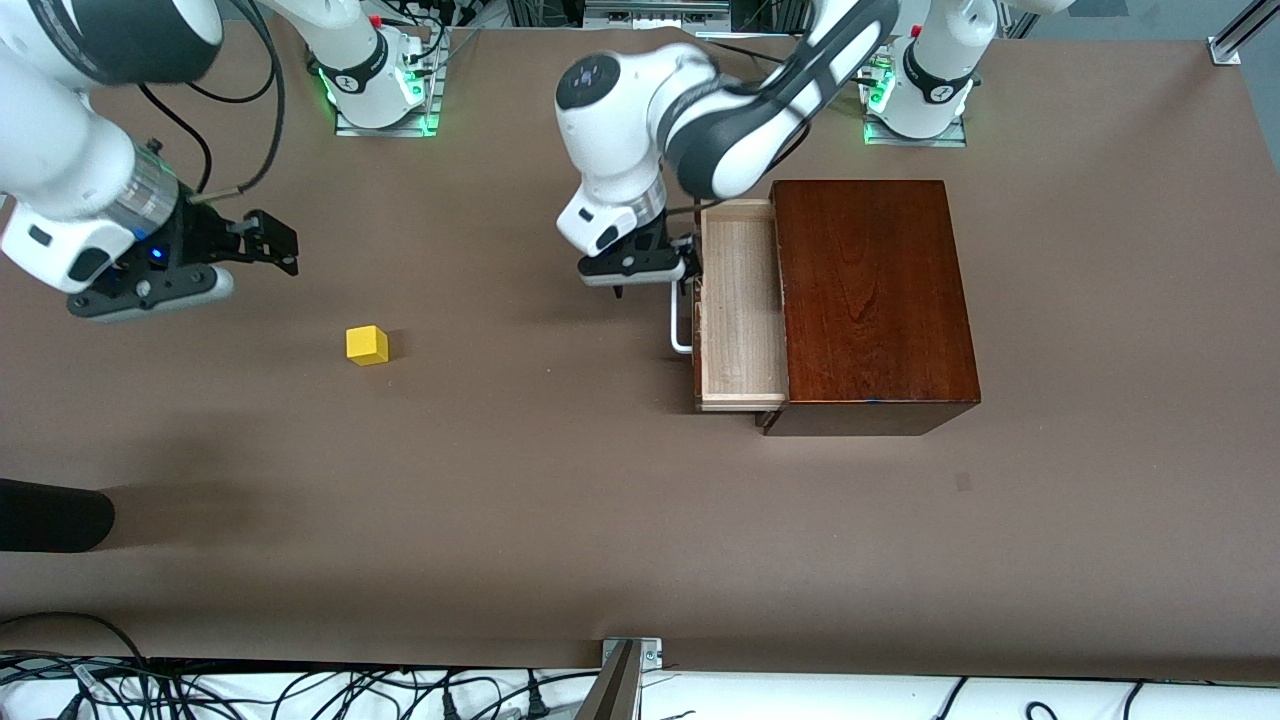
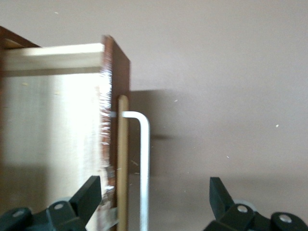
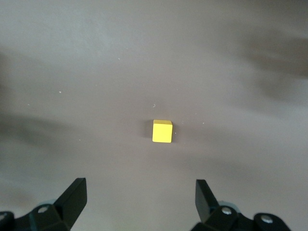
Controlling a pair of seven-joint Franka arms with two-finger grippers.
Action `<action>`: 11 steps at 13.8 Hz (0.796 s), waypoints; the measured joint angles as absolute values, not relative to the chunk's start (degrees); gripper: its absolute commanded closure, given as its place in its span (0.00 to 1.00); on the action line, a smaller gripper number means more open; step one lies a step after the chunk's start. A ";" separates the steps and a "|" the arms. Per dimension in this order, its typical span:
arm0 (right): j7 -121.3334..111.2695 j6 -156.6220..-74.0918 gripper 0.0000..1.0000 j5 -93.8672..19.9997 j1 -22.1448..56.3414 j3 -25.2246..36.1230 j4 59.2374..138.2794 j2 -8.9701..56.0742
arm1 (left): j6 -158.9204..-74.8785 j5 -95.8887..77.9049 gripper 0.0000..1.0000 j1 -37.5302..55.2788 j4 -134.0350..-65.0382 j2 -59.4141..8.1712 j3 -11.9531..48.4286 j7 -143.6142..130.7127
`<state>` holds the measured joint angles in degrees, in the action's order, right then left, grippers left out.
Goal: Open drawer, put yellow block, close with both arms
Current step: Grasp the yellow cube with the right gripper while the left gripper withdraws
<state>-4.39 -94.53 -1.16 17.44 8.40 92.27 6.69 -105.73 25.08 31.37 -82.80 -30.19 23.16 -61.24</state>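
Observation:
The drawer (image 1: pixel 738 300) stands pulled out of the mahogany box (image 1: pixel 870 300), and its pale tray is empty. Its white loop handle (image 1: pixel 680 325) faces the right arm's end. My left gripper (image 1: pixel 655 280) is open at the drawer front. In the left wrist view its jaws (image 2: pixel 154 185) straddle the dark front (image 2: pixel 118 72) and the handle (image 2: pixel 144 163) without touching them. The yellow block (image 1: pixel 367 345) lies on the table toward the right arm's end. My right gripper (image 1: pixel 275 245) is open and empty above the table beside the block. The right wrist view shows the block (image 3: pixel 162 131) ahead of the open jaws (image 3: pixel 139 185).
A dark rounded object (image 1: pixel 50 515) juts in at the table's edge at the right arm's end, nearer the front camera. A metal bracket (image 1: pixel 630 655) and cables run along the front edge. The brown table surface (image 1: pixel 560 480) lies between block and drawer.

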 measured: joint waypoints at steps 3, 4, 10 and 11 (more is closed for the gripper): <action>-6.71 -93.81 0.00 -1.07 17.10 8.67 92.61 11.34 | -100.54 19.25 0.00 23.47 -82.58 -23.40 22.69 -49.16; -6.77 -93.97 0.00 -1.06 17.07 8.70 92.88 13.10 | -99.47 18.18 0.00 19.66 -82.56 -21.49 22.60 -42.81; -6.77 -113.63 0.00 -1.08 16.99 8.76 107.85 15.33 | -88.94 6.20 0.00 -2.75 -82.56 -13.94 22.24 -13.02; -6.77 -118.34 0.00 -1.08 16.99 8.76 110.98 15.34 | -87.37 5.30 0.00 -5.30 -82.57 -13.47 22.20 -10.35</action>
<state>-6.77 -118.34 -1.08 16.99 8.76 110.98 15.34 -87.37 5.30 -5.30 -82.57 -13.47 22.20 -10.35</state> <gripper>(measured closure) 0.000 0.000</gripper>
